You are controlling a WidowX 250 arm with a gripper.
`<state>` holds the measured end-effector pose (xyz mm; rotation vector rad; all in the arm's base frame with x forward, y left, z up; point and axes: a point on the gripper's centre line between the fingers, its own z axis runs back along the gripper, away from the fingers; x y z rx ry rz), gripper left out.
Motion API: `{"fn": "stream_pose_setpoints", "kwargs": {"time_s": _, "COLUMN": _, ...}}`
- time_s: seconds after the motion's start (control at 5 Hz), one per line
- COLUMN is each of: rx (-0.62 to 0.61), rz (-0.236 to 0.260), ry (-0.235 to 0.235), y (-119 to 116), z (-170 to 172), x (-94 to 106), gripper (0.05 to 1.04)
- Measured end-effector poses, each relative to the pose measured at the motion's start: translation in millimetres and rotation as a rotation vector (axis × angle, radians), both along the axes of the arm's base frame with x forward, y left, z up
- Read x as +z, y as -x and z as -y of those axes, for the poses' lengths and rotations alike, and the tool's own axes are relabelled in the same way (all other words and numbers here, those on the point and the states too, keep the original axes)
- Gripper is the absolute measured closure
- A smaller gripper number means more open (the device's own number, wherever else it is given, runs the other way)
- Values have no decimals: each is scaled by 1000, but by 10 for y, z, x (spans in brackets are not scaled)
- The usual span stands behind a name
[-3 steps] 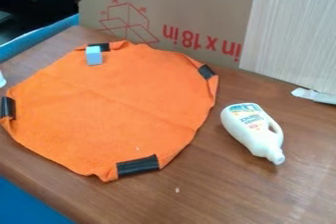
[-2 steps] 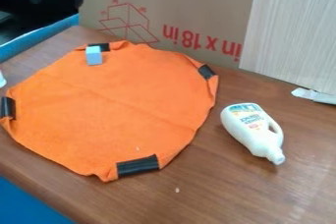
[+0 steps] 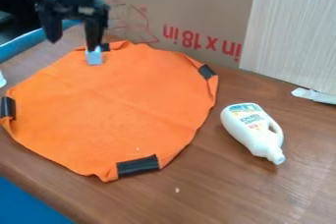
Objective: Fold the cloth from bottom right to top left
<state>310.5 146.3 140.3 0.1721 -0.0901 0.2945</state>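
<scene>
From here the pincer (image 3: 72,44) hangs wide apart at ten o'clock; the orange cloth (image 3: 111,105) lies spread on the worktop (image 3: 263,193) towards nine. It looks light and floppy, so I'd pinch its five o'clock corner, where black tape (image 3: 138,165) probably stiffens it.

black robot arm at upper left, tool (image 3: 73,41) pointing down, two fingers (image 3: 96,26) spread apart
</scene>
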Motion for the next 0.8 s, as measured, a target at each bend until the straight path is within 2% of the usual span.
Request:
{"fn": "stream_pose_setpoints", "kwargs": {"time_s": 0.2, "rx": -231, "rz": 8, "ry": -22, "y": 175, "z": 223, "x": -219, "gripper": 84}}
{"fn": "stream_pose_setpoints", "kwargs": {"time_s": 0.4, "rx": -447, "rz": 16, "ry": -30, "y": 388, "z": 480, "x": -325, "gripper": 84}}
{"fn": "stream_pose_setpoints", "kwargs": {"time_s": 0.6, "rx": -608, "rz": 22, "ry": -56, "y": 603, "z": 776, "x": -408, "gripper": 84}}
{"fn": "stream_pose_setpoints", "kwargs": {"time_s": 0.8, "rx": -724, "rz": 48, "ry": -106, "y": 828, "z": 1112, "x": -417, "gripper": 84}}
